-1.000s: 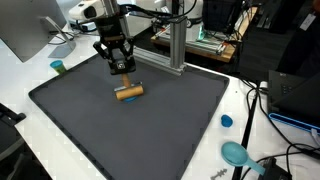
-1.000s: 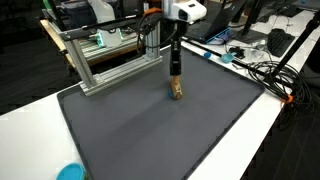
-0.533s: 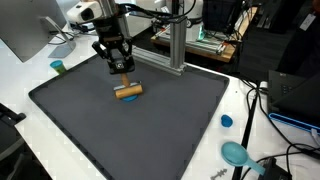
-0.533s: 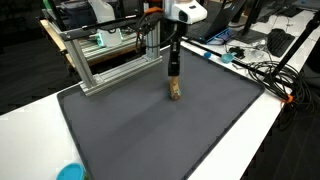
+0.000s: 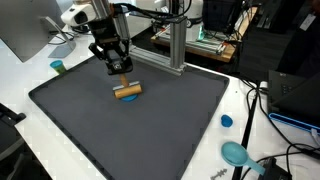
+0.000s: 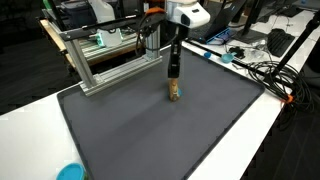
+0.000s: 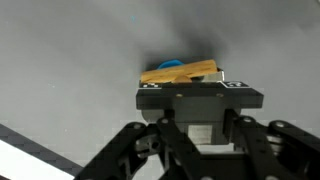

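Note:
A short wooden roller (image 5: pixel 128 92) lies across the black mat (image 5: pixel 150 130), with a bit of blue showing under it. My gripper (image 5: pixel 121 76) comes straight down onto it, and its tips are shut on the roller's handle. In an exterior view the gripper (image 6: pixel 173 78) stands upright over the roller (image 6: pixel 175 91). The wrist view shows the wooden roller (image 7: pixel 180 72) and the blue piece under it right at my fingertips; the contact itself is hidden by the gripper body.
A metal frame (image 5: pixel 175 45) stands along the mat's far edge. A blue cap (image 5: pixel 227 121), a teal scoop (image 5: pixel 236 153) and cables lie on the white table beside the mat. A small teal cup (image 5: pixel 58 67) sits off the other side.
The arm's upper part has shifted slightly; the gripper stays shut over the wooden roller, which has hardly moved.

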Motion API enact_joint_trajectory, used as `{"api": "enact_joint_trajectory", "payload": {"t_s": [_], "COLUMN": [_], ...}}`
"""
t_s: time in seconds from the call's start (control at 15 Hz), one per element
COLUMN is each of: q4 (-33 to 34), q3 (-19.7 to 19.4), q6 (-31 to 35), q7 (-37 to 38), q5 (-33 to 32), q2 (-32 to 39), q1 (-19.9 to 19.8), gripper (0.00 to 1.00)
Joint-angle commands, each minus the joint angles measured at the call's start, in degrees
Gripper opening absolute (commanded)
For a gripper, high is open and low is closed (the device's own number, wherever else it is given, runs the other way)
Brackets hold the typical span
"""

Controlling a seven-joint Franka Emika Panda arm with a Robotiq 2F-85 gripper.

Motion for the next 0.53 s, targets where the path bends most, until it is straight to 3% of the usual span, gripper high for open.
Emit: {"api": "enact_joint_trajectory", "payload": {"t_s": [0.0, 0.47], "q4": [1.38, 2.42], "q3": [-1.92, -2.17], "q6": [-0.7, -2.38], "q7": [2.81, 5.55], "q5": [-4.71, -6.71], "q2": [6.27, 6.78], "q1": [0.39, 0.81], "gripper": [0.22, 0.22]}}
